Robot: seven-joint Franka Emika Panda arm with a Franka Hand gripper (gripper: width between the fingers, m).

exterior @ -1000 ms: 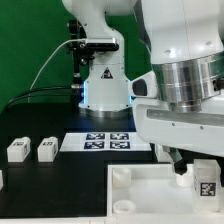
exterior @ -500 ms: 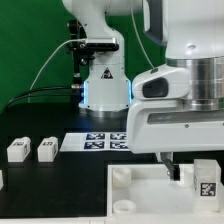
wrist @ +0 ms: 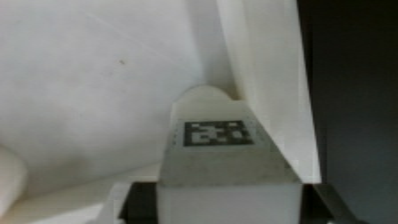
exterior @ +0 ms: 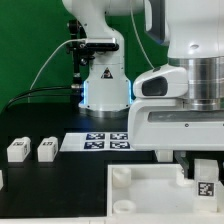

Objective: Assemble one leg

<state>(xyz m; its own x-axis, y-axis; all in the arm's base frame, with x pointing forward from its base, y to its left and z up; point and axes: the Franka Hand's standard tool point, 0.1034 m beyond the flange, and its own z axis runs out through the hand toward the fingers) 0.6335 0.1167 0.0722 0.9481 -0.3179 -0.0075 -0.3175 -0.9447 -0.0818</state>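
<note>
Height unchanged since 0.5 s ago: hand (exterior: 202, 172) still close to the white panel (exterior: 140, 190), gripping the leg (exterior: 206, 186) at the panel's 3 o'clock corner. Several spare legs (exterior: 32, 149) sit on the surface at 9 o'clock.

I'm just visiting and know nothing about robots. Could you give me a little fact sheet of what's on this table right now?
arm: one white arm, low over the white panel
gripper: shut on the leg
leg: white block with a marker tag, standing at the panel's corner on the exterior view's right
spare legs: several on the black table, and
marker board: flat, behind the panel
panel sockets: round, two visible
</note>
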